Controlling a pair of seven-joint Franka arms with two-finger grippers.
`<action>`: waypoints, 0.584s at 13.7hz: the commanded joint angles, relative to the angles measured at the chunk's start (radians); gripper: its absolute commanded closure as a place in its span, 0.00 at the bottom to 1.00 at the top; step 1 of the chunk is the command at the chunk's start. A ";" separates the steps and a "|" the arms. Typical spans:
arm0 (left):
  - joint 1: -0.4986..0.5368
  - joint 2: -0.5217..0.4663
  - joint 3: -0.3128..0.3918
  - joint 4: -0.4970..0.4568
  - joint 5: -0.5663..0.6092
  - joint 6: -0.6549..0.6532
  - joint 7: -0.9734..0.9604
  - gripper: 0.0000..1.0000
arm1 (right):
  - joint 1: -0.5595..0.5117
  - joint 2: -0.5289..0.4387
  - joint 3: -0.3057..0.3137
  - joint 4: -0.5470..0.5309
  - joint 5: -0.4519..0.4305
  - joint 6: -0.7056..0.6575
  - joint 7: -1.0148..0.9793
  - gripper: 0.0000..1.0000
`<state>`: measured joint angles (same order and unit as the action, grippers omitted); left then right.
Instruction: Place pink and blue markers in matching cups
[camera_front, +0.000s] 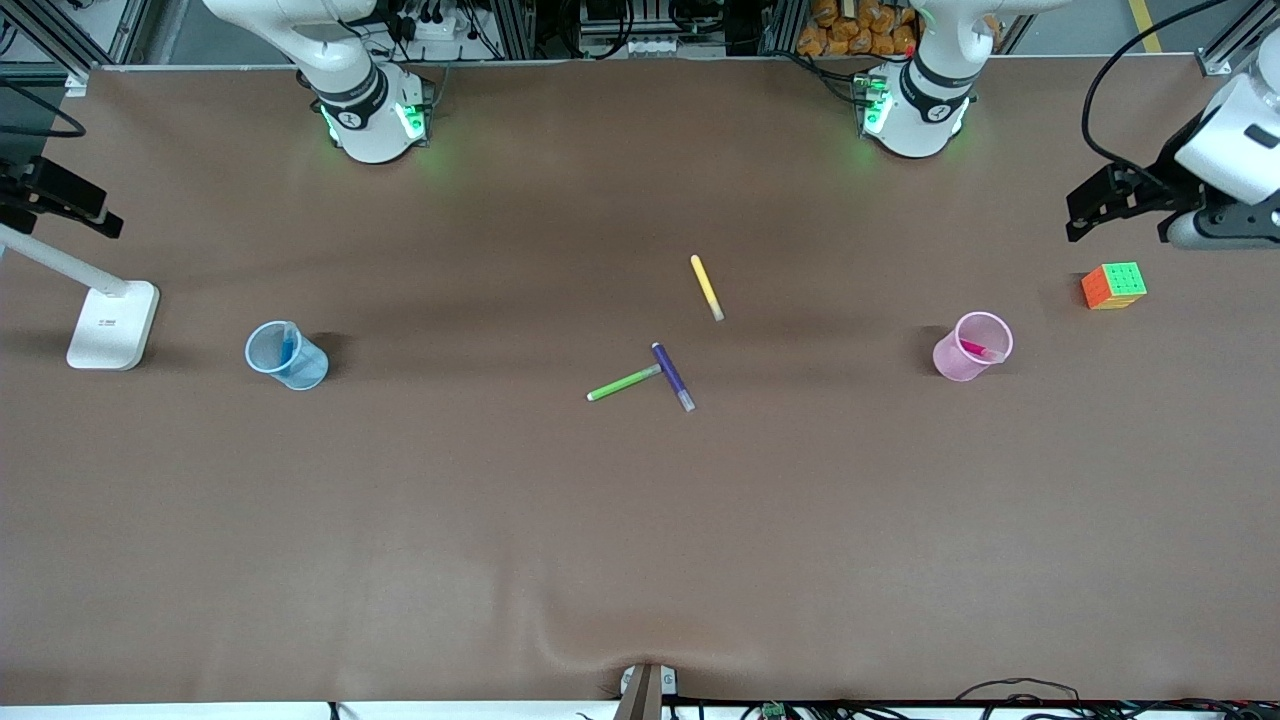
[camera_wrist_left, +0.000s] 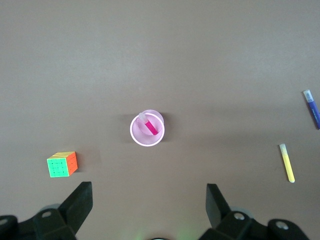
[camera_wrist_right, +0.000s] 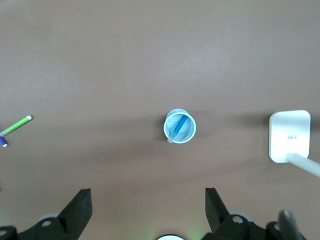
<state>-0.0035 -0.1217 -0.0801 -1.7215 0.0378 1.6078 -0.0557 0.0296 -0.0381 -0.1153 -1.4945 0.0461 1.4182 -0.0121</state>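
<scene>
Both pincers (camera_wrist_left: 148, 210) (camera_wrist_right: 148, 210) apart above cups; pink marker (camera_wrist_left: 150, 127) in pink cup (camera_wrist_left: 136, 136).

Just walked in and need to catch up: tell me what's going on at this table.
Nothing is held. The pink marker stands in the pink cup, the blue marker in the blue cup. Left gripper is open over the pink cup, right gripper open over the blue cup. Green, purple and yellow markers lie mid-table.
</scene>
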 joint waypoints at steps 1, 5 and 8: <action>-0.001 -0.003 0.011 0.034 -0.001 -0.012 0.017 0.00 | -0.028 0.024 0.023 0.046 -0.022 -0.005 -0.060 0.00; 0.010 -0.003 0.013 0.076 -0.007 -0.051 0.007 0.00 | -0.036 0.024 0.023 0.046 -0.022 -0.010 -0.103 0.00; 0.034 -0.003 0.011 0.074 -0.018 -0.071 0.005 0.00 | -0.039 0.024 0.023 0.046 -0.020 -0.010 -0.106 0.00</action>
<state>0.0195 -0.1230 -0.0703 -1.6600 0.0378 1.5637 -0.0559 0.0196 -0.0266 -0.1152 -1.4753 0.0377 1.4187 -0.0966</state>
